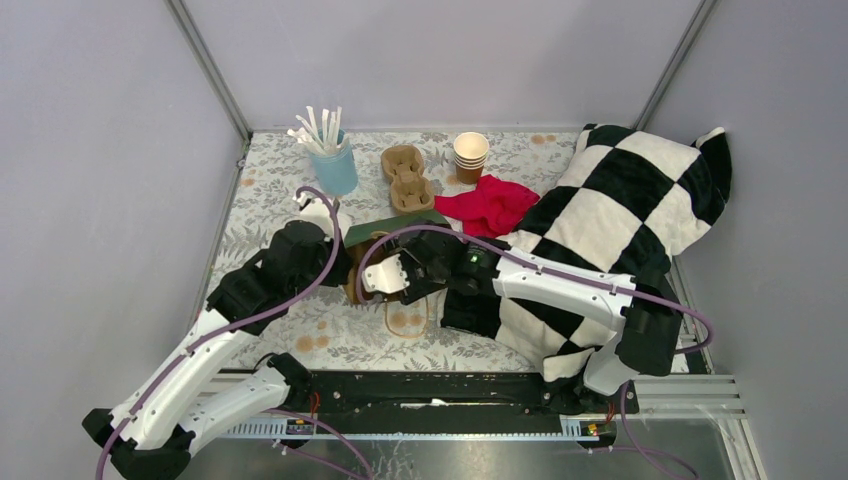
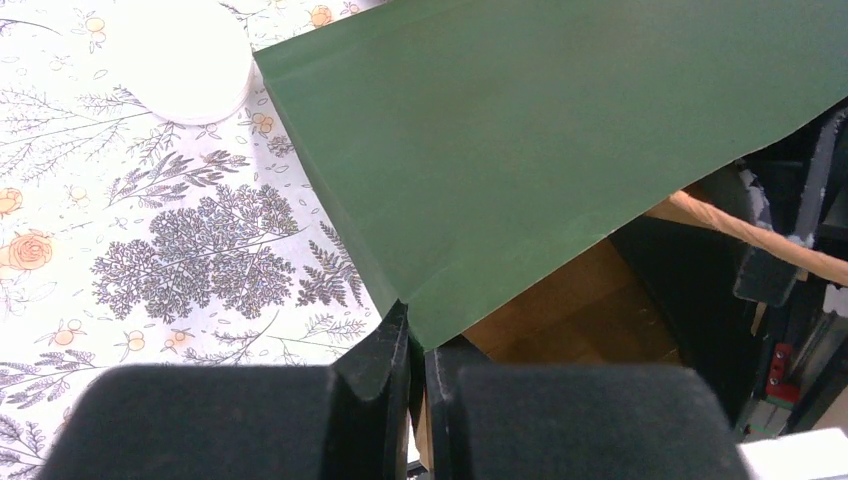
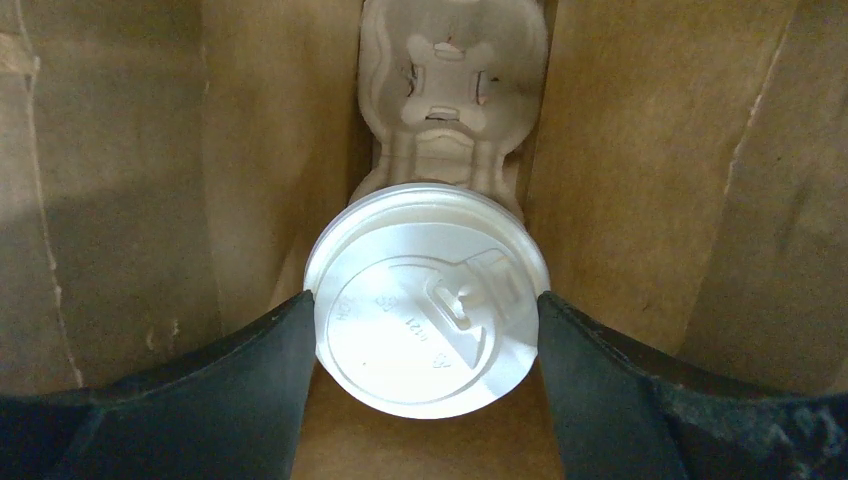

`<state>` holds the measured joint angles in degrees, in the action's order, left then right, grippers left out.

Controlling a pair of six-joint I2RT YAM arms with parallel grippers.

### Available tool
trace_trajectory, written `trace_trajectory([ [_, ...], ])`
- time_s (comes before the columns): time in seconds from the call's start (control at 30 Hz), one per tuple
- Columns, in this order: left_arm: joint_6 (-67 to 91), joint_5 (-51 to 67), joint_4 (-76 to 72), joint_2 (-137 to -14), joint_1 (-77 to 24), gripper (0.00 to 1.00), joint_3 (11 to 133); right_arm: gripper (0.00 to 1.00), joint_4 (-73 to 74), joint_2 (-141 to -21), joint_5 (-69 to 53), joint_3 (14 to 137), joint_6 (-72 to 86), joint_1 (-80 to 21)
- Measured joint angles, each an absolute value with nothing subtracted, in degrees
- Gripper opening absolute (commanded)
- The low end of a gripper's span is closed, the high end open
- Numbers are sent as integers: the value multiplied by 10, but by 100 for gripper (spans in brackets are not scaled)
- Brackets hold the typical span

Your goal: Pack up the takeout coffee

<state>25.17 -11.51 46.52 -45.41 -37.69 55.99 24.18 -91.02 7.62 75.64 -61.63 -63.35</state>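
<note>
The takeout coffee (image 3: 428, 300) shows from above as a round white lid inside a paper bag with a brown inside (image 3: 120, 150). It sits over the near slot of a pulp cup carrier (image 3: 450, 90) lying in the bag. My right gripper (image 3: 428, 322) reaches into the bag, with its black fingers (image 3: 250, 380) touching the lid on both sides. In the top view the right gripper (image 1: 385, 275) is at the mouth of the green bag (image 1: 395, 228). My left gripper (image 2: 418, 335) is shut on the edge of the green bag (image 2: 520, 140), holding the mouth apart.
A loose white lid (image 2: 190, 60) lies on the floral cloth left of the bag. At the back stand a blue cup of white sticks (image 1: 330, 160), a second carrier (image 1: 407, 178) and stacked paper cups (image 1: 470, 155). A red cloth (image 1: 490, 205) and checked pillow (image 1: 620, 210) lie to the right.
</note>
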Motion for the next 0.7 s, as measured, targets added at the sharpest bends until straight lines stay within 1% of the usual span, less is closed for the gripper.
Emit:
trace_trajectory([
  [0.13, 236, -101, 472, -454, -377, 8, 564, 57, 250, -913, 65, 759, -624, -629],
  [0.37, 202, -29, 486, -448, -377, 7, 573, 57, 250, -947, 49, 798, -630, -625],
  [0.7, 177, 22, 521, -437, -377, 6, 590, 57, 265, -908, 43, 775, -649, -618],
])
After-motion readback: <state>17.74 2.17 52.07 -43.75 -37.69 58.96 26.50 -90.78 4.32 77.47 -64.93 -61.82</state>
